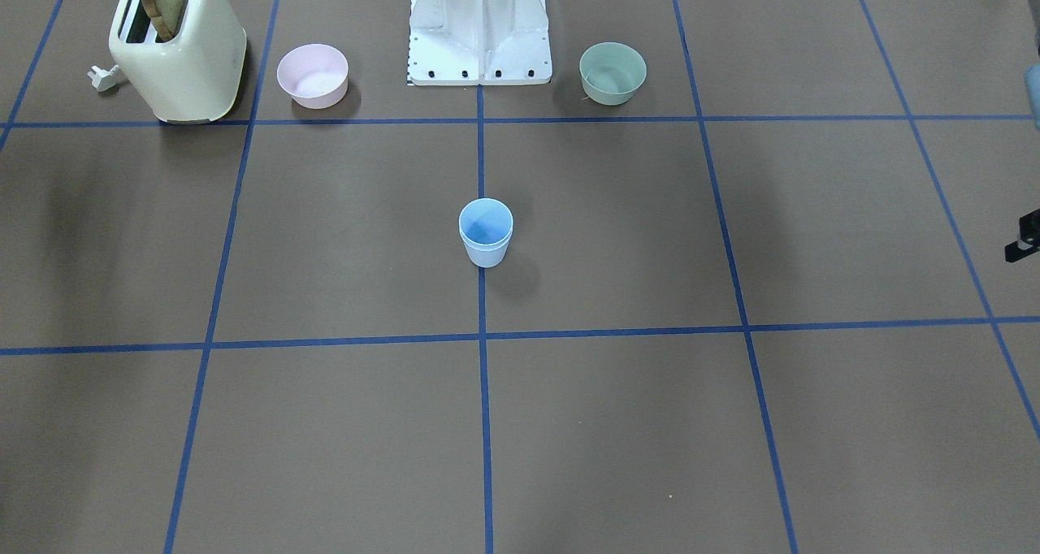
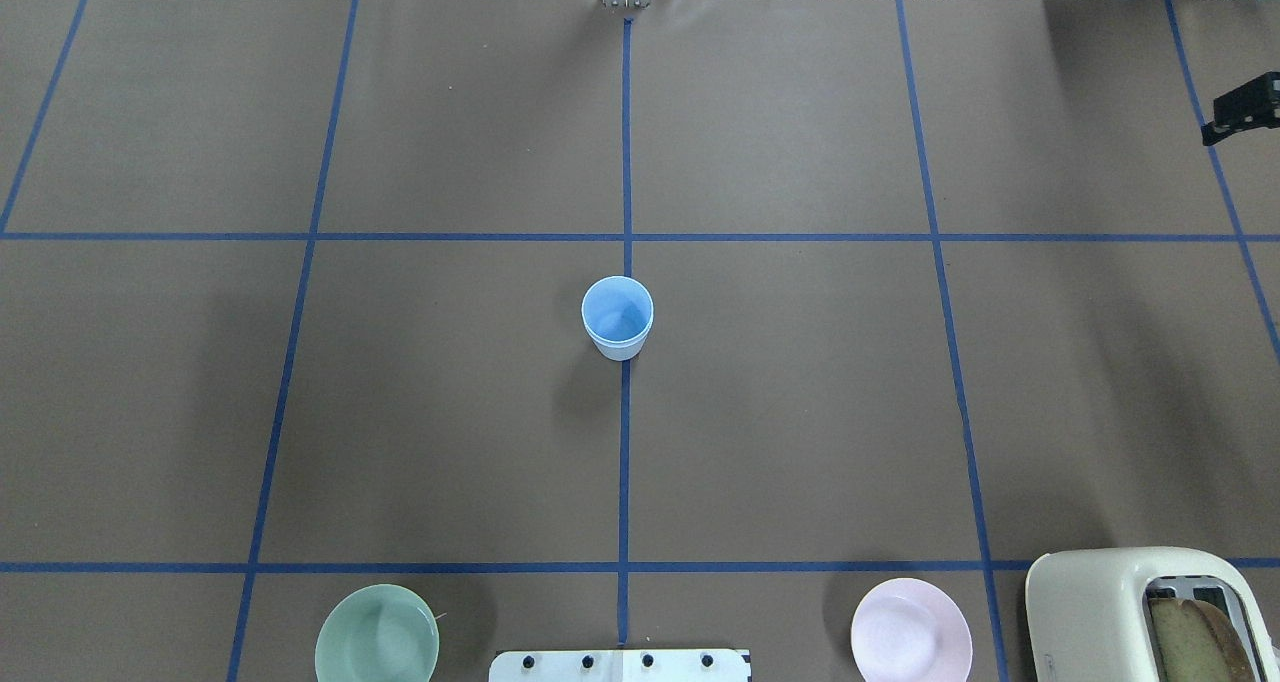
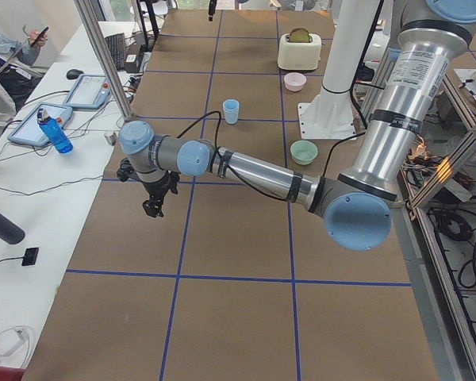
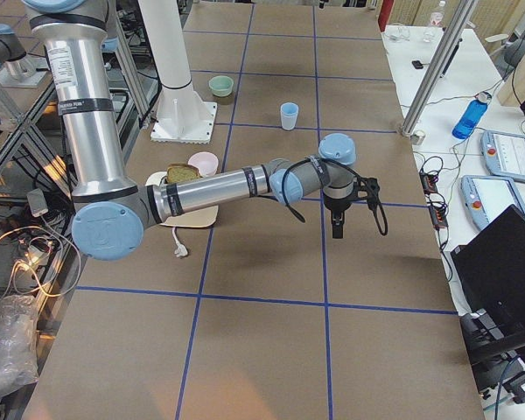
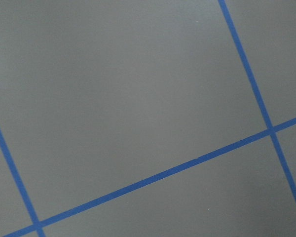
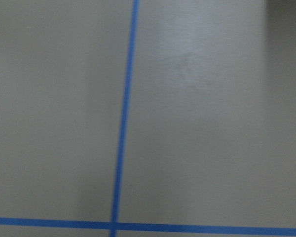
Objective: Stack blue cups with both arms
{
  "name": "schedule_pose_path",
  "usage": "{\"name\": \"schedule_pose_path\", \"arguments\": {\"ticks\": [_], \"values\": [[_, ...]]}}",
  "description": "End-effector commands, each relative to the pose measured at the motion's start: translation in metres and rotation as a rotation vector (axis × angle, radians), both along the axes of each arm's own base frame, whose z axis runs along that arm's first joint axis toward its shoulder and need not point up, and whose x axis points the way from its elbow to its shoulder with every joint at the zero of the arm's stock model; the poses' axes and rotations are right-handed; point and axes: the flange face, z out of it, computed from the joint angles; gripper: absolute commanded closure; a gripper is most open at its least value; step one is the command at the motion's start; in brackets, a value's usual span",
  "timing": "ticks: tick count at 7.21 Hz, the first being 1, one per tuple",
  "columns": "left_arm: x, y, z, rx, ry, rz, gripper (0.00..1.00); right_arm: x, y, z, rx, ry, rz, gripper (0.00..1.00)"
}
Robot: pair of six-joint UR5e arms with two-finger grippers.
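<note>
The two blue cups stand nested, one inside the other, upright at the table's middle on the centre tape line; they also show in the overhead view. Both grippers are far from them. My left gripper hangs over the table's far left side, with only a black sliver at the front-facing view's right edge. My right gripper hangs over the far right side, with a black sliver at the overhead view's edge. Both are open. Neither holds a cup. The wrist views show only table and tape.
A cream toaster with toast, a pink bowl, a green bowl and the white base pedestal stand along the robot's edge. Operators' desks with tablets and a blue bottle lie beyond the far edge.
</note>
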Motion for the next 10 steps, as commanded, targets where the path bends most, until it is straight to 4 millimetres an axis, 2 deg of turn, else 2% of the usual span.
{"name": "schedule_pose_path", "arguments": {"ticks": [1,3,4,6,10], "values": [[-0.021,0.015,0.029,-0.057,-0.03,-0.006,0.01,0.061,0.048,0.044,-0.037,0.053,-0.034,0.0],[-0.032,0.039,0.057,-0.101,-0.034,-0.021,0.01,0.085,0.076,0.035,-0.149,0.068,-0.005,0.0],[-0.034,0.041,0.06,-0.107,-0.038,-0.023,0.01,0.088,0.096,0.037,-0.137,0.076,-0.036,0.0],[-0.039,0.05,0.072,-0.126,-0.057,-0.029,0.01,0.09,0.104,0.042,-0.148,0.078,-0.037,0.0],[-0.042,0.061,0.086,-0.15,-0.058,-0.032,0.01,0.089,0.103,0.039,-0.14,0.074,-0.038,0.0]]}}
